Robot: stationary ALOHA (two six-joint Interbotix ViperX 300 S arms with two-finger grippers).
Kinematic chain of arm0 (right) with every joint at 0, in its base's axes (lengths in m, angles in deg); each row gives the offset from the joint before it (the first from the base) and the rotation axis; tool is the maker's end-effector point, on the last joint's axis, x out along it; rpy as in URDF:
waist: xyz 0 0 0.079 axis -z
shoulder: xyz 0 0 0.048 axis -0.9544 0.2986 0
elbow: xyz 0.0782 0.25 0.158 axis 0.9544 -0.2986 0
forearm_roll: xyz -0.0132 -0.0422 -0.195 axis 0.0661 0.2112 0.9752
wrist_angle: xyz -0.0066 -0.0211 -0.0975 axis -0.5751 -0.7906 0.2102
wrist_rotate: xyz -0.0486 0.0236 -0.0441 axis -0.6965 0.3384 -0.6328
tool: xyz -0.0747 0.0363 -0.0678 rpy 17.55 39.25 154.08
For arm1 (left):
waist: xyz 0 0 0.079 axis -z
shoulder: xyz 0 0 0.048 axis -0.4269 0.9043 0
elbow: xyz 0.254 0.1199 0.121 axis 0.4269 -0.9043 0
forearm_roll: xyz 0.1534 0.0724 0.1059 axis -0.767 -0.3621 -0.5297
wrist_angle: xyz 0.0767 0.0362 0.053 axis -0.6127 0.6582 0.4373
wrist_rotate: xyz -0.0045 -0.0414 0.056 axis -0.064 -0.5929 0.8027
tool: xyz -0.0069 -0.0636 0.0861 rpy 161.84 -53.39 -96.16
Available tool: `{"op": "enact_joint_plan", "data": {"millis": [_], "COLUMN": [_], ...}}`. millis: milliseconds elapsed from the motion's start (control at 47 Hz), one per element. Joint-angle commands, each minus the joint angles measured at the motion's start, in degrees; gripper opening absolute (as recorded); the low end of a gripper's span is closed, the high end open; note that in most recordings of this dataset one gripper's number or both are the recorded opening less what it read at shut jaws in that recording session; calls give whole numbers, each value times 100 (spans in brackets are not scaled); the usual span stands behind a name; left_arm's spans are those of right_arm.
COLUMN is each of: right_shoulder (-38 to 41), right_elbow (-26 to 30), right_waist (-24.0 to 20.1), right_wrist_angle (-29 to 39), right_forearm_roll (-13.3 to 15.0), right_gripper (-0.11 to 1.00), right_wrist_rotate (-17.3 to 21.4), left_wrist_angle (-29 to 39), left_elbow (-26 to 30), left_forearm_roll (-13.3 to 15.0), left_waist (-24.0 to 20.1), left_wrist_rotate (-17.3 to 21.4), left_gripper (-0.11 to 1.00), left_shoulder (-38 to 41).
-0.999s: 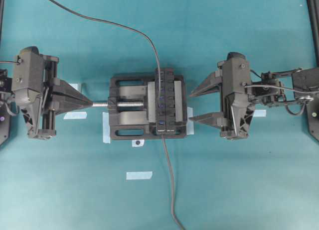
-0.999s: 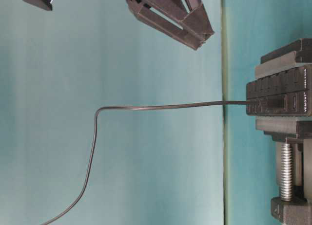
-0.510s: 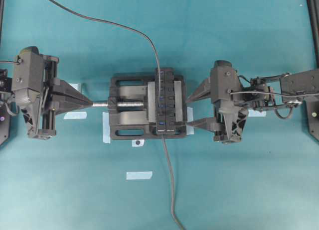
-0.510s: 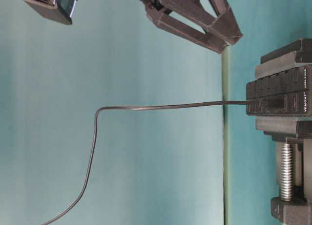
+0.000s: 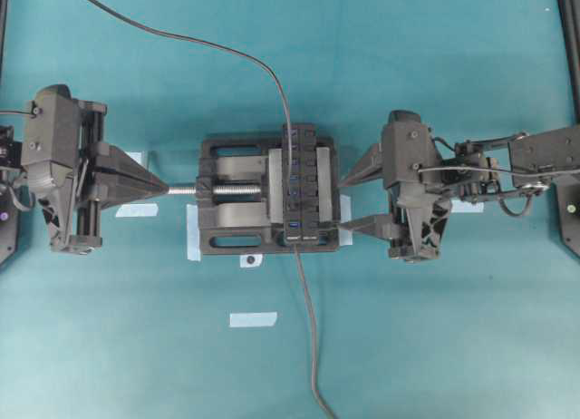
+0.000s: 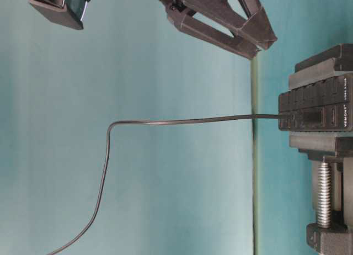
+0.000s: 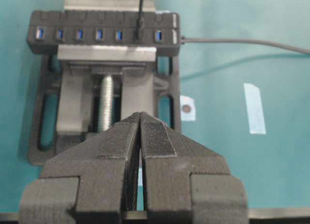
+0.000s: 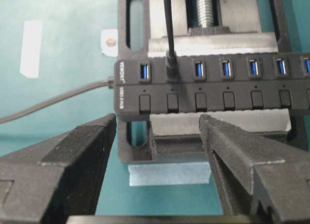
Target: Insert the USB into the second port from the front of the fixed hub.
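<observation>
While the right gripper (image 8: pixel 157 136) hangs with jaws spread wide and nothing between them, its two fingers (image 8: pixel 77 156) frame the button side of the fixed hub (image 8: pixel 213 95) without touching it. Left gripper (image 7: pixel 140 136): jaws pressed together, empty, tips aimed at the vise screw (image 7: pixel 105 103), just off its end in the overhead view.

USB (image 8: pixel 171 64): seated upright in the second port (image 8: pixel 171 71), counting from the hub's white-printed end. Its thin black cable (image 5: pixel 208 47) rises off the plug and runs away across the teal worktop (image 5: pixel 435 346) toward the far left corner.

Hub clamped in a black vise (image 5: pixel 227 210), blue ports in a row, small black buttons alongside. Hub's own lead (image 5: pixel 308 337) leaves the printed end toward the near edge.

Pale tape strips (image 5: pixel 253 319) stuck on the worktop around the vise.
</observation>
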Motion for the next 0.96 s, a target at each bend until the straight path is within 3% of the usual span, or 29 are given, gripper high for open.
{"op": "enact_joint_plan", "data": {"millis": [0, 935], "right_shoulder": [-44, -44], "right_elbow": [123, 105], "right_waist": [-18, -18], "right_wrist_angle": [-18, 44], "right_forearm_roll": [0, 0], "right_gripper": [76, 76], "right_wrist_rotate": [35, 44], "left_wrist_angle": [-53, -44], "left_elbow": [97, 105], "left_forearm_roll": [-9, 0], "left_waist": [0, 0], "left_wrist_rotate": [-9, -9], "left_gripper": [0, 0], "left_shoulder": [-18, -18]}}
